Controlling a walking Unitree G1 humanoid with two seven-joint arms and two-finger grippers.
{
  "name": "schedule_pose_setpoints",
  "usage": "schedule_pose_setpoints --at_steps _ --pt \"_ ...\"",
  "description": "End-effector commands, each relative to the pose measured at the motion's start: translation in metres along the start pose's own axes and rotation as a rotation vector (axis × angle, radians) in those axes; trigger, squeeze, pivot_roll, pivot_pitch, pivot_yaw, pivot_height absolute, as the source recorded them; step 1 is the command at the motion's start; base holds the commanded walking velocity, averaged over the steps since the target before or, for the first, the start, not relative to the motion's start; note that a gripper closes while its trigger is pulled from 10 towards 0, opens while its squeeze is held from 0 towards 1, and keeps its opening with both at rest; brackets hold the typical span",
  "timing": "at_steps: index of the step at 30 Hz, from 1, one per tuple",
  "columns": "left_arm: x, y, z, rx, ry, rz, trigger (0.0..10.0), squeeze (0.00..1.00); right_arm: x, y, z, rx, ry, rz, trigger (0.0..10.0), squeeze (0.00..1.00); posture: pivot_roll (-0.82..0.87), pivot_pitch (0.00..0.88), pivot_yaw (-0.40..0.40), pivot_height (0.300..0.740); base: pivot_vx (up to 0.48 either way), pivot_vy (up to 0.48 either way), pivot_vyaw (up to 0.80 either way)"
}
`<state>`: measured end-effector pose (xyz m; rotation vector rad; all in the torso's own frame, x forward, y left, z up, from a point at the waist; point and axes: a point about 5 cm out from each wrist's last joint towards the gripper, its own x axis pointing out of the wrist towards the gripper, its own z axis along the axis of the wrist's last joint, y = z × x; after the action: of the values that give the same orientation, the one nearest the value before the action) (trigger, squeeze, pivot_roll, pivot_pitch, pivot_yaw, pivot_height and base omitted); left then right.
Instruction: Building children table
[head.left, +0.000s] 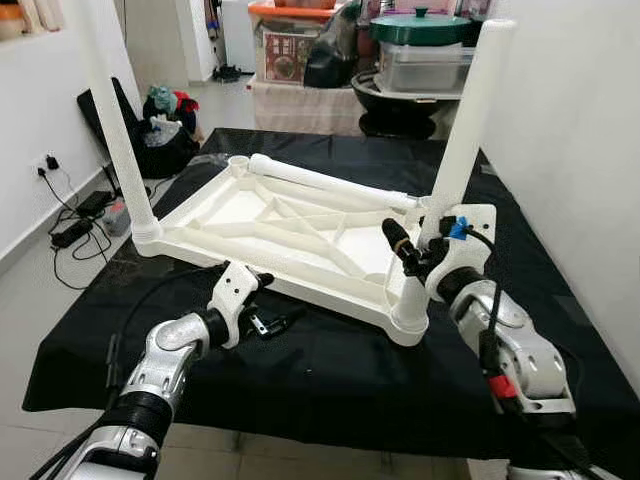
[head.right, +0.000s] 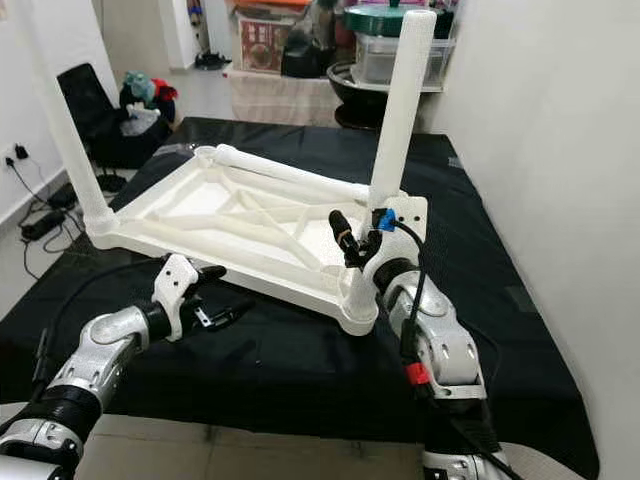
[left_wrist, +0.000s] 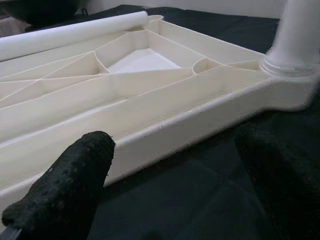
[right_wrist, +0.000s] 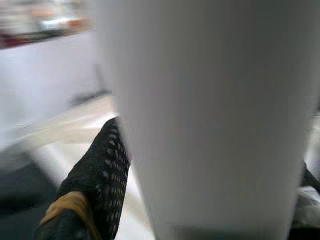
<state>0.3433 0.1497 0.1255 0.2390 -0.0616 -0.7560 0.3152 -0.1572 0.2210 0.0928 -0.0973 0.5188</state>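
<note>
I see the tabletop (head.left: 300, 235) lying upside down on a black cloth (head.left: 330, 370), which is matte and slightly creased. It is white moulded plastic, a rectangular tray-like shell with thin diagonal ribs crossing inside and round sockets at the corners. Two legs stand upright in sockets: the left leg (head.left: 115, 130) at the near left corner, and the right leg (head.left: 468, 120) on my right side; both are smooth white tubes, slightly tapered. A third leg (head.left: 330, 182) lies flat along the far rim of the tabletop.

My right gripper (head.left: 420, 250) is up against the base of the right leg; in the right wrist view the white tube sits between the knobbly black fingers (right_wrist: 97, 175), one on each side, so I read it as clamped on that leg. My left gripper (head.left: 275, 322) hovers over the cloth just beside the near rim, fingers apart, nothing between them; their pads (left_wrist: 70, 190) look rough and dotted.

Behind the cloth, a clear lidded bin (head.left: 422, 68) with a green lid (head.left: 420, 27) sits on stacked clutter; its contents I can't make out. Cables (head.left: 75, 225) lie on the floor at left.
</note>
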Motion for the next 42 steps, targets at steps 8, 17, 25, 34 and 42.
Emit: schedule_pose_setpoints --at_steps 8,17,25,34,42 --pt "0.0 -0.001 -0.001 0.012 0.01 -0.017 10.0 0.0 0.003 0.043 0.003 -0.013 0.003 0.363 10.0 0.0 0.04 0.0 -0.043 0.74 0.0 0.0 0.0" --pt "-0.002 -0.001 -0.002 0.016 0.016 -0.013 10.0 0.0 0.01 -0.011 -0.025 0.001 0.131 -0.133 0.0 0.0 0.04 0.0 -0.046 0.74 0.0 0.0 0.0" --pt "0.002 -0.002 0.0 0.022 0.008 -0.019 10.0 0.0 -0.02 -0.074 -0.04 0.048 0.177 -0.692 0.0 0.0 0.05 0.0 -0.051 0.74 0.0 0.0 0.0" --pt "0.002 -0.001 0.0 0.031 0.009 -0.022 10.0 0.0 -0.003 -0.04 -0.033 0.105 0.092 -0.482 10.0 0.0 0.03 0.0 -0.033 0.74 0.0 0.0 0.0" --pt "0.002 -0.005 -0.001 0.018 0.004 -0.027 10.0 0.0 0.012 -0.009 -0.006 0.122 -0.032 -0.185 10.0 0.0 0.04 0.0 -0.043 0.74 0.0 0.0 0.0"
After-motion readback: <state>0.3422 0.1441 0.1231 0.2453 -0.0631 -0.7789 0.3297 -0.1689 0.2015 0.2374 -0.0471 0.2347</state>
